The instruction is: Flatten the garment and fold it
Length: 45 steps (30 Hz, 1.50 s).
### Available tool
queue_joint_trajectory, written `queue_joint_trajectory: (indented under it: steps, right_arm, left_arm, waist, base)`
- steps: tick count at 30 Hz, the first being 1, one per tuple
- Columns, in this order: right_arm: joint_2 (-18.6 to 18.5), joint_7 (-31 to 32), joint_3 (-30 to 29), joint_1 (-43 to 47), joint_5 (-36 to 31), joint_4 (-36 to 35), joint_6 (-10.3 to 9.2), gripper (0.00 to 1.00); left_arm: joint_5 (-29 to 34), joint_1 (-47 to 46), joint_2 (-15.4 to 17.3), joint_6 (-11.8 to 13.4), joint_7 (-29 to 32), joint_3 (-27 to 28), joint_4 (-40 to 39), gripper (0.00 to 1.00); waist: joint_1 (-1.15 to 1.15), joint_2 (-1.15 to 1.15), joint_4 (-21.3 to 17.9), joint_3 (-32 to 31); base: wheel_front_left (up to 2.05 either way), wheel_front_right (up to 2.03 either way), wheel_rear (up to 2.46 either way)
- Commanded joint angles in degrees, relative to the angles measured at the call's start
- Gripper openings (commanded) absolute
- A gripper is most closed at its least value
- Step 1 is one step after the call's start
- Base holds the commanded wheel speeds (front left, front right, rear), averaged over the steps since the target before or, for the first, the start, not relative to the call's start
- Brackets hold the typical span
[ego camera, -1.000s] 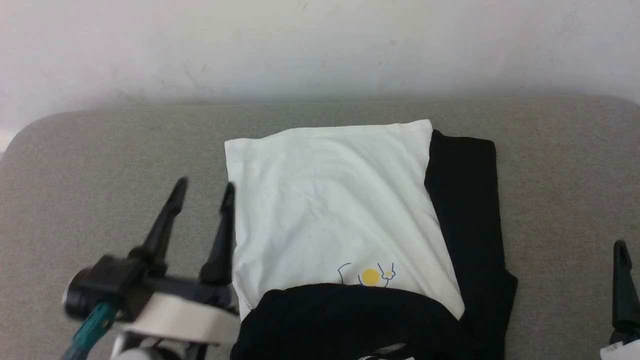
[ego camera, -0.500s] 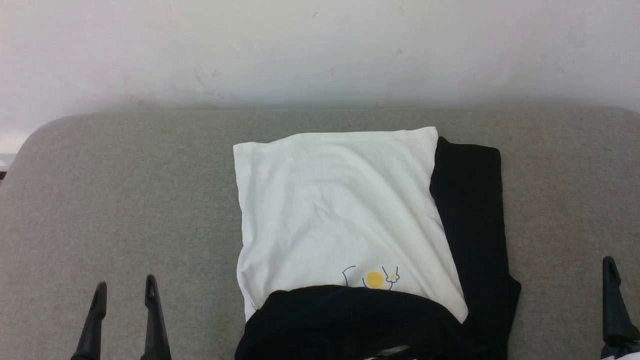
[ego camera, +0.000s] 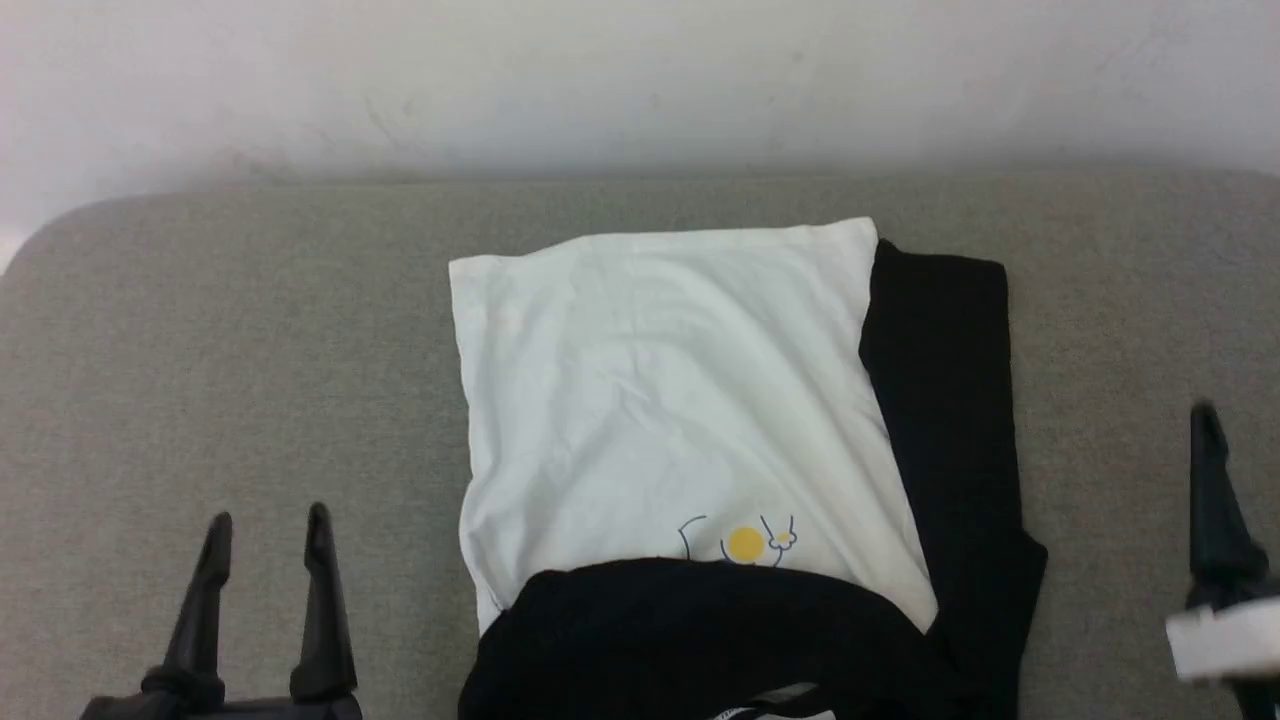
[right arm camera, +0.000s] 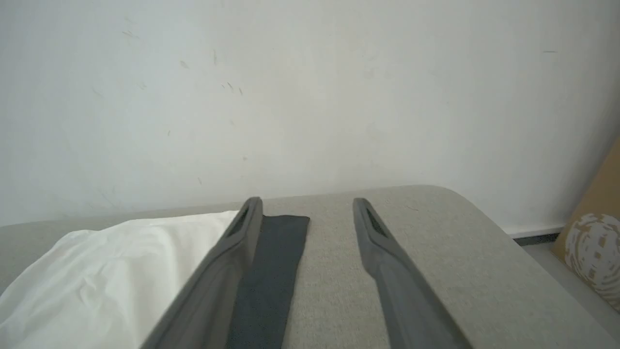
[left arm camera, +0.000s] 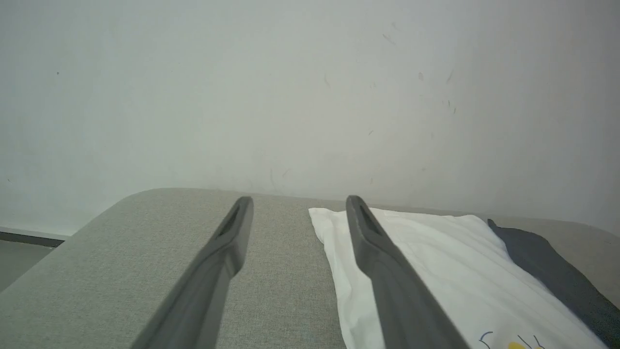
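Note:
The garment (ego camera: 660,400) lies on the grey padded surface, folded into a narrow upright rectangle with its white body facing up. One black sleeve (ego camera: 940,400) runs along its right side. The other black sleeve (ego camera: 700,640) lies across the near end, just below the yellow-and-blue print (ego camera: 745,543). My left gripper (ego camera: 268,522) is open at the lower left, clear of the cloth; in the left wrist view it (left arm camera: 299,199) holds nothing and the garment (left arm camera: 436,261) lies to its right. My right gripper (right arm camera: 306,201) is open and empty, with one finger (ego camera: 1215,500) at the right edge.
The grey padded surface (ego camera: 200,350) has rounded far corners and ends at a white wall (ego camera: 640,80). A cardboard box (right arm camera: 596,242) stands on the floor beyond the surface's right end. Bare padding extends on both sides of the garment.
My left gripper drew back from the garment's left edge to the lower left. My right gripper has risen farther into the head view. The camera shifted slightly; the garment lies as before.

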Motion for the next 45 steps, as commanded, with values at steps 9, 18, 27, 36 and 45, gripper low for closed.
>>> queue_joint_trajectory:
  steps: [9,18,27,36,45]
  right_arm:
    - [-3.9,17.0,4.3,-27.9,-2.2,-0.5,-0.04,1.0]
    - [-9.9,34.5,2.1,-45.4,-0.4,13.7,-0.04,1.0]
    - [-8.4,45.3,-3.0,-47.5,-4.7,21.6,-0.04,1.0]
    - [-7.1,44.4,-5.3,-47.0,-7.2,24.1,-0.04,1.0]
    - [-5.9,45.1,-7.7,-48.3,-10.7,25.6,-0.04,0.0]
  left_arm:
    - [2.6,-5.0,-2.0,-3.4,-0.3,3.5,-1.2,1.0]
    - [3.5,-10.6,-4.4,-6.8,-0.3,4.3,-1.5,1.0]
    - [4.7,-12.8,-6.2,-9.2,-0.3,4.4,-0.3,1.0]
    - [5.3,-13.6,-7.5,-10.9,-0.3,4.5,0.8,1.0]
    - [6.0,-14.6,-8.4,-12.3,-0.3,4.1,2.0,1.0]
  waist:
    - [0.0,0.0,-0.8,11.8]
    - [0.0,0.0,3.4,20.3]
    - [0.0,0.0,7.1,23.6]
    - [0.0,0.0,9.6,25.5]
    - [0.0,0.0,10.0,26.8]
  base:
    - [0.0,0.0,0.0]
    - [0.0,0.0,0.0]
    - [0.0,0.0,0.0]
    - [0.0,0.0,0.0]
    - [0.0,0.0,0.0]
